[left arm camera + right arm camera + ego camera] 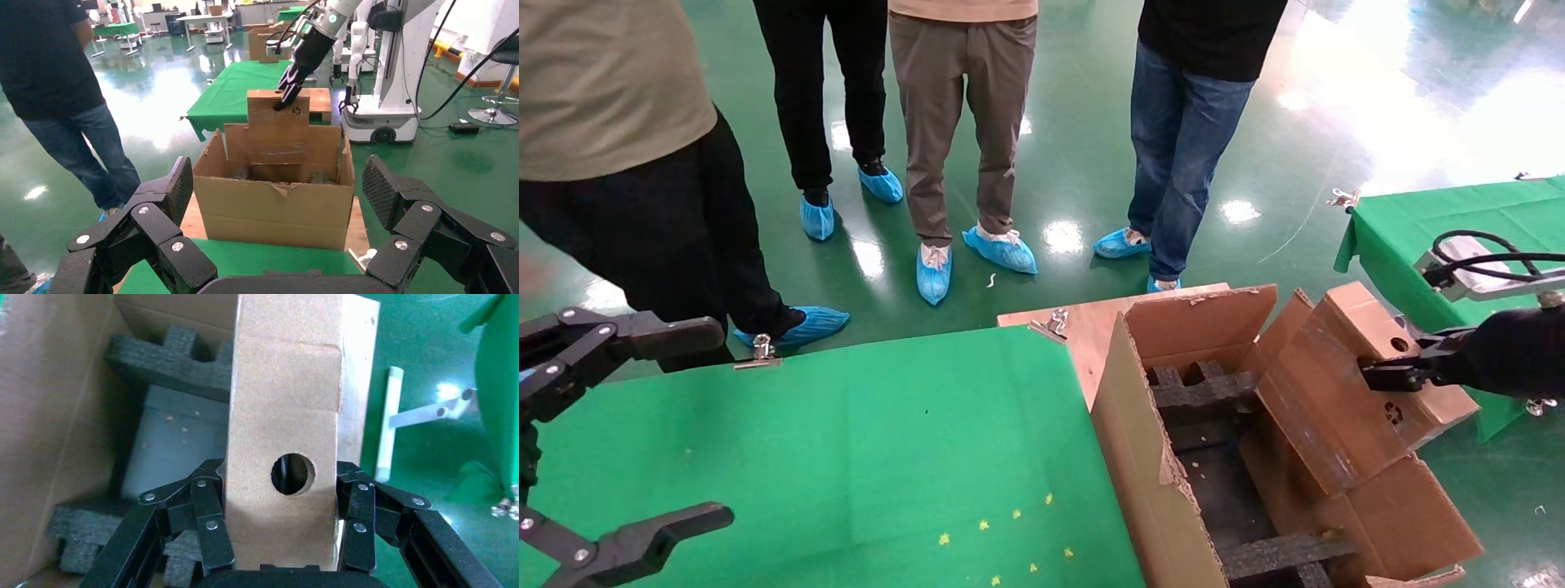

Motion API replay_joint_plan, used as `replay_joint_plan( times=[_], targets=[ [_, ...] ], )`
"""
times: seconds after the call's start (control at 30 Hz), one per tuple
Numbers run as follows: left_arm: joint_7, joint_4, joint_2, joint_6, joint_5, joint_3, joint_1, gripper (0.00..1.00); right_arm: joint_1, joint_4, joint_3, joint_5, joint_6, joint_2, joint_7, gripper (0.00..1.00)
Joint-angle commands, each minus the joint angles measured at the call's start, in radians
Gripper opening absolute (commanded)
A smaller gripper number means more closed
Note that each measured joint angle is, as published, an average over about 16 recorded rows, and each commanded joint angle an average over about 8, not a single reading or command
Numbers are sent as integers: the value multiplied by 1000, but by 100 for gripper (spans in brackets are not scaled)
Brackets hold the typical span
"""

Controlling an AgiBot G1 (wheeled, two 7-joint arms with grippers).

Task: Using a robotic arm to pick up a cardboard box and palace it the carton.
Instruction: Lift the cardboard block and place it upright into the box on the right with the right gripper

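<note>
The small cardboard box (1344,384), brown with a round hole and a recycling mark, hangs tilted over the right side of the carton (1140,457). Its lower end dips inside, above the black foam inserts (1205,392). My right gripper (1397,371) is shut on the box's upper end, one finger on each side, as the right wrist view shows (280,496). There the box (284,410) hangs above the foam (165,361). My left gripper (723,423) is open and empty over the green table, and its wrist view (280,184) faces the carton (275,208) and the box (278,128).
Several people in blue shoe covers (1001,249) stand on the green floor beyond the table. The green-clothed table (846,457) lies left of the carton, with metal clips (1054,322) at its far edge. A second green table (1434,220) stands at the right.
</note>
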Motion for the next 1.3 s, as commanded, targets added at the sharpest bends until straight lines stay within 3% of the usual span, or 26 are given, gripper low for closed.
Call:
replay_joint_plan(
  times=[0.03, 0.5, 1.3],
  targets=[
    [0, 0, 0, 0, 0, 0, 0, 100, -2, -8, -1, 3, 2, -4, 0, 0],
    [0, 0, 0, 0, 0, 1, 0, 100, -48, 9, -42, -111, 30, -68, 316, 0],
    [1, 0, 0, 0, -1, 1, -1, 100, -187, 8, -118, -218, 197, -110, 451, 0]
  ],
)
